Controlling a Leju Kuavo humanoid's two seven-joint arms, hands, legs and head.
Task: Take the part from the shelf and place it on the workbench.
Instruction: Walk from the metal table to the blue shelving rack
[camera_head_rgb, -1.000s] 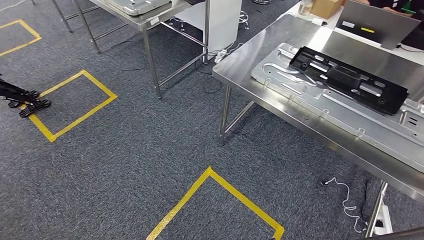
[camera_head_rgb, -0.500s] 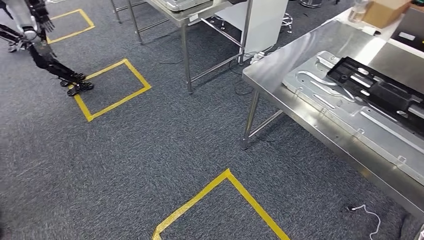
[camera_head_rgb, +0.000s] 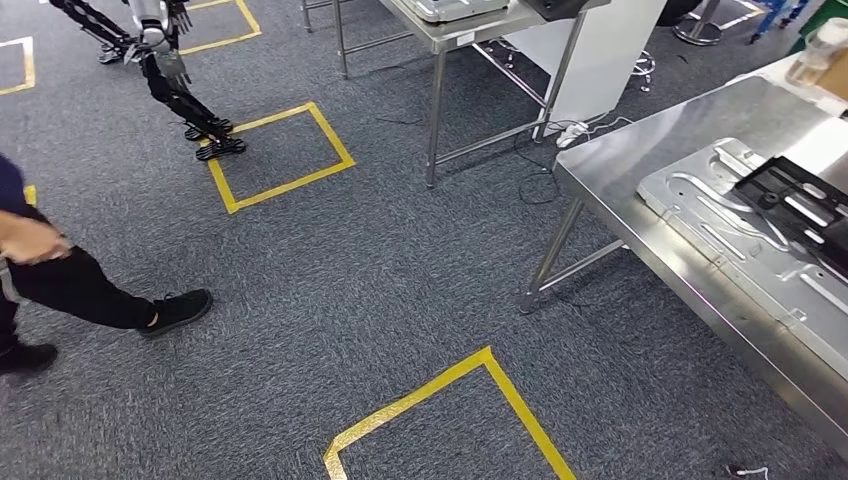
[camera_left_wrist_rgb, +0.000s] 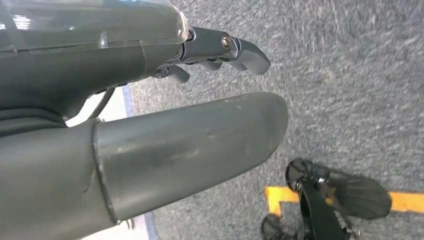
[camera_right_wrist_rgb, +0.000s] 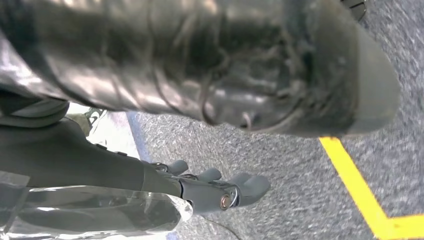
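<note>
A black flat part (camera_head_rgb: 803, 207) lies on a silver pressed metal plate (camera_head_rgb: 700, 200) on the steel workbench (camera_head_rgb: 620, 170) at the right of the head view. Both are cut off by the picture's right edge. My left hand (camera_left_wrist_rgb: 150, 100) hangs over grey carpet in the left wrist view; its fingers (camera_left_wrist_rgb: 235, 47) are stretched out and apart from the thumb, with nothing in it. My right hand (camera_right_wrist_rgb: 225, 75) also hangs over the carpet, fingers (camera_right_wrist_rgb: 220, 190) apart from the thumb and holding nothing.
A person (camera_head_rgb: 70, 285) in dark trousers and black shoes stands at the left. Another humanoid robot (camera_head_rgb: 165, 70) stands at the far left by a yellow tape square (camera_head_rgb: 280, 150). A second steel table (camera_head_rgb: 470, 15) is at the back. Yellow tape (camera_head_rgb: 470, 375) marks the carpet ahead.
The camera has turned to the left, so the whole scene has slid right. The workbench now sits at the right edge, and the person has come into view.
</note>
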